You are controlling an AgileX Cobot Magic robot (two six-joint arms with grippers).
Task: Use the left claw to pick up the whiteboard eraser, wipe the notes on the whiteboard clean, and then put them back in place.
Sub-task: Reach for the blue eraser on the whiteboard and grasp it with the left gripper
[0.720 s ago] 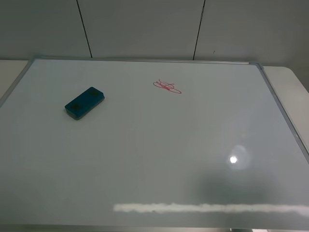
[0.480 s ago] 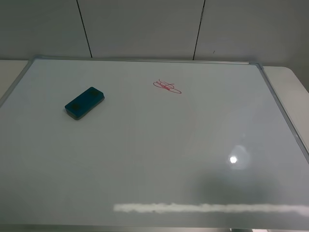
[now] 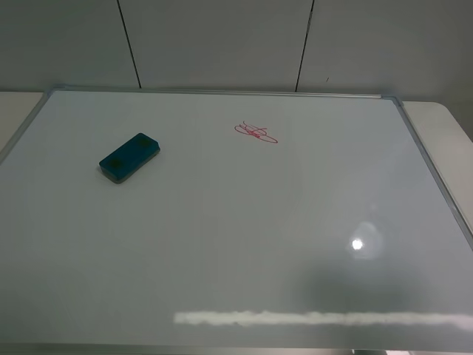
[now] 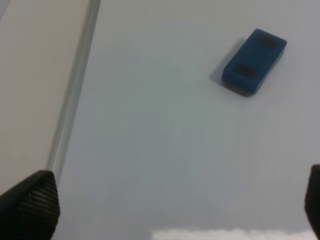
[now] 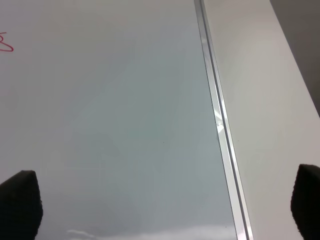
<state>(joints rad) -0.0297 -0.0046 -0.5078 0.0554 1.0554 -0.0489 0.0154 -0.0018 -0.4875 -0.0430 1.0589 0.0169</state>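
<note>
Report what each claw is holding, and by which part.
Nothing is held. The left claw and the right claw are both open and empty. The whiteboard eraser lies free on the whiteboard, apart from both.

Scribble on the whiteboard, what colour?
Red. The notes show best in the exterior high view.

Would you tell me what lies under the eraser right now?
The eraser lies flat on the whiteboard, apart from the red notes. Whether any ink sits on the patch it covers cannot be seen.
</note>
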